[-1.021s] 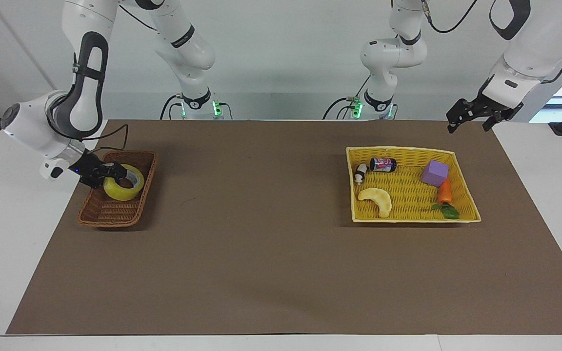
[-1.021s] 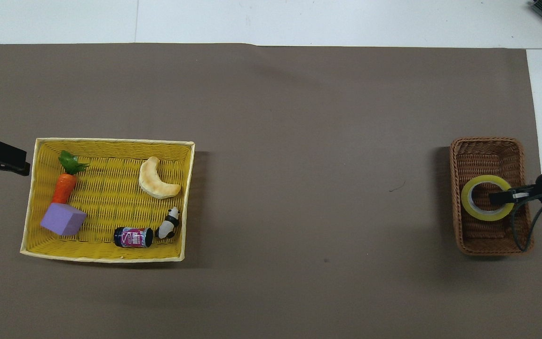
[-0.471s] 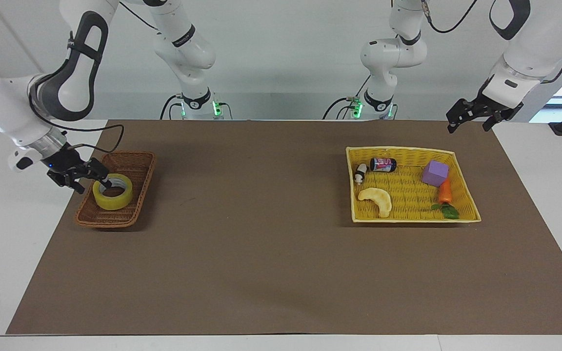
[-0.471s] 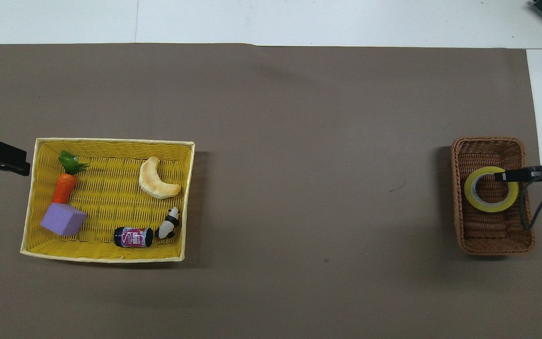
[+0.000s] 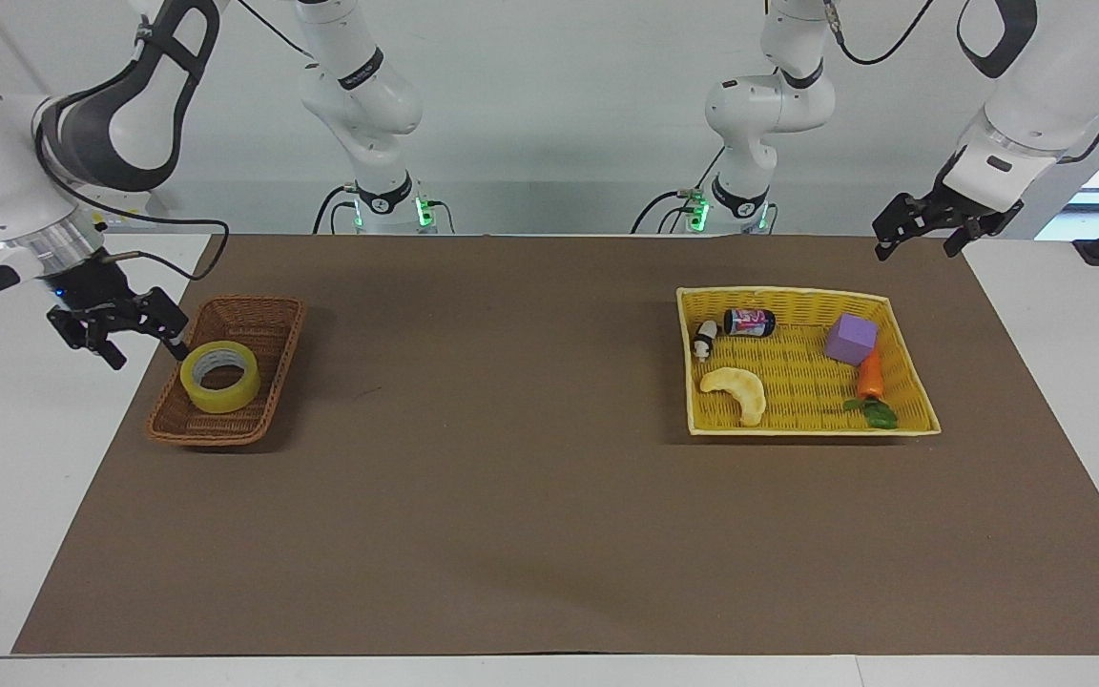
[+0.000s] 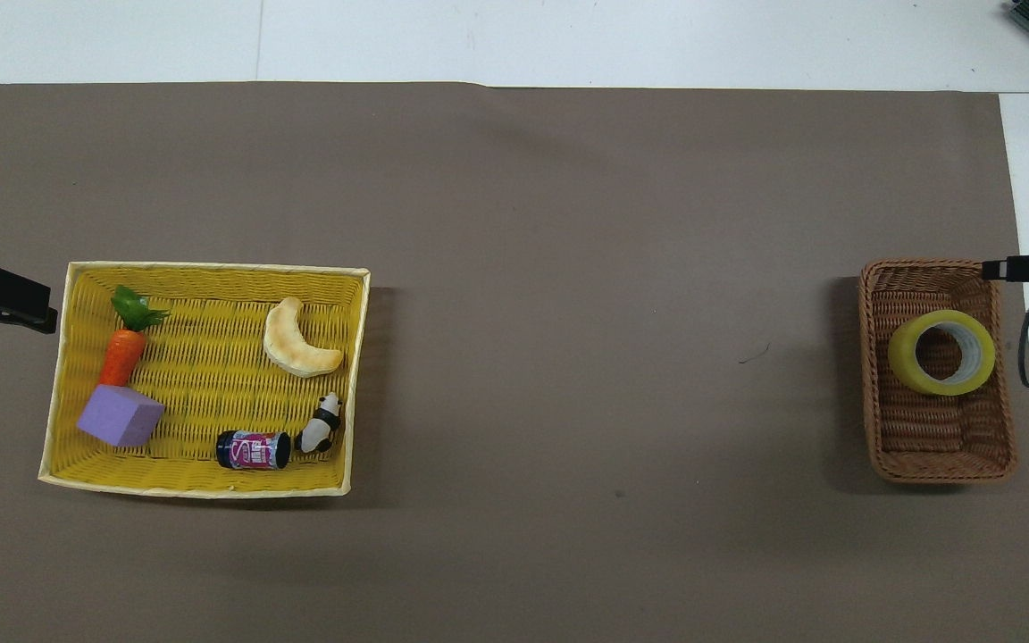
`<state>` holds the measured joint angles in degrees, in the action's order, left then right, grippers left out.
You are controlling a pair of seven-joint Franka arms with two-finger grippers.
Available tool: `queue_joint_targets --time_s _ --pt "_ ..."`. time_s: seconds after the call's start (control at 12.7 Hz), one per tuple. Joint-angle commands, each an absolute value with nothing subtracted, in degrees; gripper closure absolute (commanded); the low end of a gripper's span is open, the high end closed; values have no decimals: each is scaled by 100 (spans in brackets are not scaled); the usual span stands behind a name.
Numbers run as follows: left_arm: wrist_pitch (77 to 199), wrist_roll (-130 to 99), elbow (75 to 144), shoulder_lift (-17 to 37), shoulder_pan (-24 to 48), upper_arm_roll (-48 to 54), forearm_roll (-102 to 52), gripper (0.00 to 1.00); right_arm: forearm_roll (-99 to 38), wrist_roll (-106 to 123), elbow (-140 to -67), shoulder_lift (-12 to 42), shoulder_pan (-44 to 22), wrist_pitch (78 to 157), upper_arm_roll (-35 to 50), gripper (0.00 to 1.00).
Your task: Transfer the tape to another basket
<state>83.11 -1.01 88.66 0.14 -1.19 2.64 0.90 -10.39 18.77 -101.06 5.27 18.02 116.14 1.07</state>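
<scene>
The wide translucent yellow tape roll (image 5: 220,376) lies released in the small brown wicker basket (image 5: 268,315), the right gripper (image 5: 116,329) spread empty over the table edge beside it, so delivery looks done; the left gripper (image 5: 922,226) waits, apparently open, near the shallow yellow woven tray (image 5: 802,299).

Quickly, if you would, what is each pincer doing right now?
Left pincer: open, empty, waiting beside the yellow tray.
Right pincer: open, empty, beside the basket; tape inside.
</scene>
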Motion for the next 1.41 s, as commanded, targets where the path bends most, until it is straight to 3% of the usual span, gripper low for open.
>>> queue_joint_targets --time_s 0.0,0.39,0.79,1.02,1.34 --pt "8226 -53 8807 -18 -141 264 114 0 -283 383 -10169 -51 1145 11016 132 0" --pt "8227 -53 8807 -18 -149 264 114 0 70 -1087 -10178 -561 195 9714 141 0" --pt "8218 -53 8807 -18 -141 264 114 0 -70 -2388 -10221 -1134 -158 9316 325 0" --pt "8226 -53 8807 -18 -141 264 114 0 -194 -2470 -10134 -1020 -229 9518 334 0" --pt "8227 -53 8807 -18 -149 264 114 0 -106 -1909 -8811 -205 8 8670 255 0"
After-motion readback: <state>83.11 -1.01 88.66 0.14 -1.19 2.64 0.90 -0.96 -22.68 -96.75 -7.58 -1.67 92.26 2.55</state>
